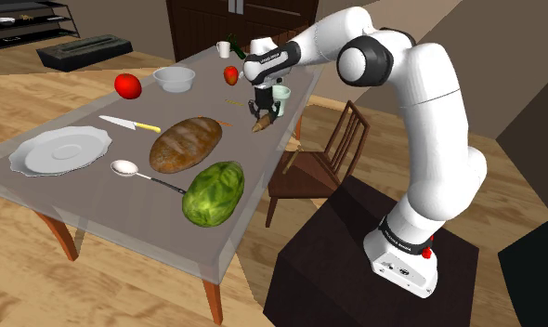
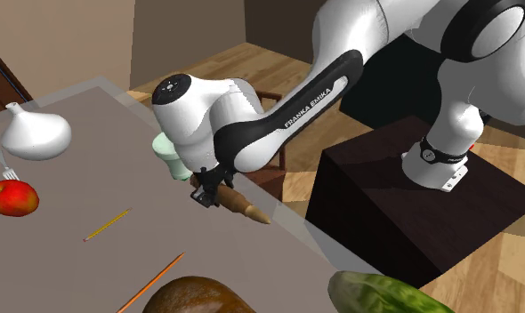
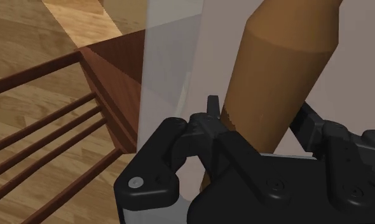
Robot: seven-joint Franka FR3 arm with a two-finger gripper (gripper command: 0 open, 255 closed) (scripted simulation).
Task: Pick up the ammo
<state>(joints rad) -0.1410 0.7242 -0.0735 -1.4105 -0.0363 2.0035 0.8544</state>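
A smooth grey table (image 1: 94, 190) on wooden legs stands over a plank floor (image 1: 123, 279). The claw (image 1: 262, 111) hangs above the table's edge, with a slatted dark wooden chair (image 1: 314, 167) just below it. The claw is clamped on the ammo (image 1: 259, 123), a plain brown, round-bodied, tapering shape that juts out tilted from between its fingers.

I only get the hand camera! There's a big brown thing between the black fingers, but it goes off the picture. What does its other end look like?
Observer: The ammo narrows to a pointed tip, aimed away from the gripper that clasps it.
Operator: Could it bump anything?
Observer: Maybe. A pale green cup stands on the table right beside the gripper.
Operator: Any food there?
Observer: Yes, a brown loaf and a green melon lie farther along the table.
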